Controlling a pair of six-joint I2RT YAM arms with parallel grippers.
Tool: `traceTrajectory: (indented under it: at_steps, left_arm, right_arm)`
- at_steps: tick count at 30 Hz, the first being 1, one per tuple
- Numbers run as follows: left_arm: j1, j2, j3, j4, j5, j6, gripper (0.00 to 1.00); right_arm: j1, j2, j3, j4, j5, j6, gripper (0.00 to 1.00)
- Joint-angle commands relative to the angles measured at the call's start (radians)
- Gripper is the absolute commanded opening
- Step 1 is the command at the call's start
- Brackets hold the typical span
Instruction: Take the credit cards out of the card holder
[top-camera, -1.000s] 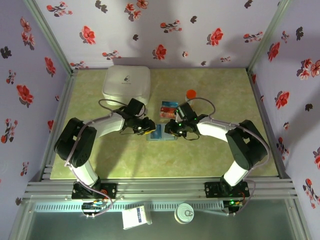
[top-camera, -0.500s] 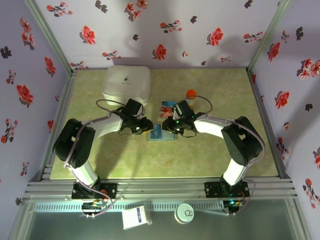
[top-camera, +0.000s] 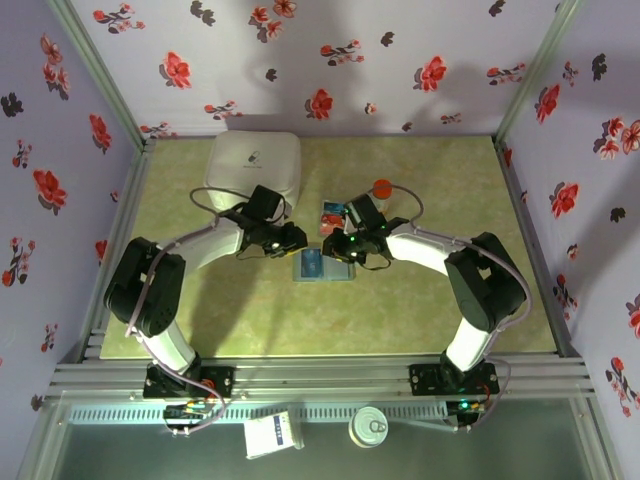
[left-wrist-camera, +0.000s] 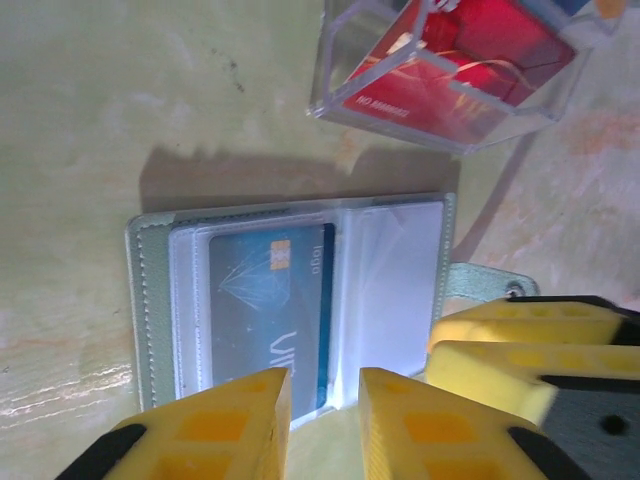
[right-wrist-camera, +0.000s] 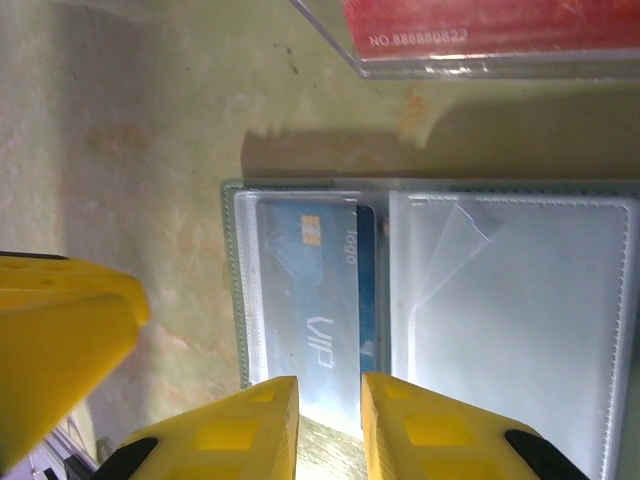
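Note:
The card holder (top-camera: 340, 271) lies open and flat on the table between my two grippers. A blue card (left-wrist-camera: 265, 300) sits under the clear sleeve of its left panel (right-wrist-camera: 305, 290); the right sleeves (right-wrist-camera: 510, 330) look empty. Red credit cards (left-wrist-camera: 450, 70) lie in a clear tray just beyond the holder (top-camera: 335, 213). My left gripper (left-wrist-camera: 325, 405) hovers at the holder's back edge, its jaws a narrow gap apart with nothing between them. My right gripper (right-wrist-camera: 328, 410) hovers over the same edge, also slightly apart and empty. In the top view, the left gripper (top-camera: 298, 243) and right gripper (top-camera: 333, 248) nearly meet.
A white rounded box (top-camera: 253, 165) stands at the back left. An orange-capped bottle (top-camera: 382, 187) stands behind the right gripper. The other arm's yellow fingers (left-wrist-camera: 520, 345) crowd the holder's right side.
Both grippers have shifted a little toward the back of the table, uncovering more of the open holder. The holder and the red cards have not moved.

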Motion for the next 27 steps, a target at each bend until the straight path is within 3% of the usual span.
traceTrajectory:
  at_steps: [1,16,27]
  left_arm:
    - [0.012,-0.052,0.045,-0.053,-0.018,0.058,0.24]
    - [-0.012,-0.097,-0.098,0.055,-0.038,0.010,0.25]
    - [-0.042,-0.104,-0.096,0.052,-0.060,-0.026,0.20]
  right_arm:
    - [0.010,0.002,0.029,-0.025,-0.008,-0.015,0.23]
    - [0.019,-0.031,-0.074,0.133,-0.004,0.028,0.24]
    - [0.027,-0.076,-0.107,0.141,-0.008,0.022,0.25]
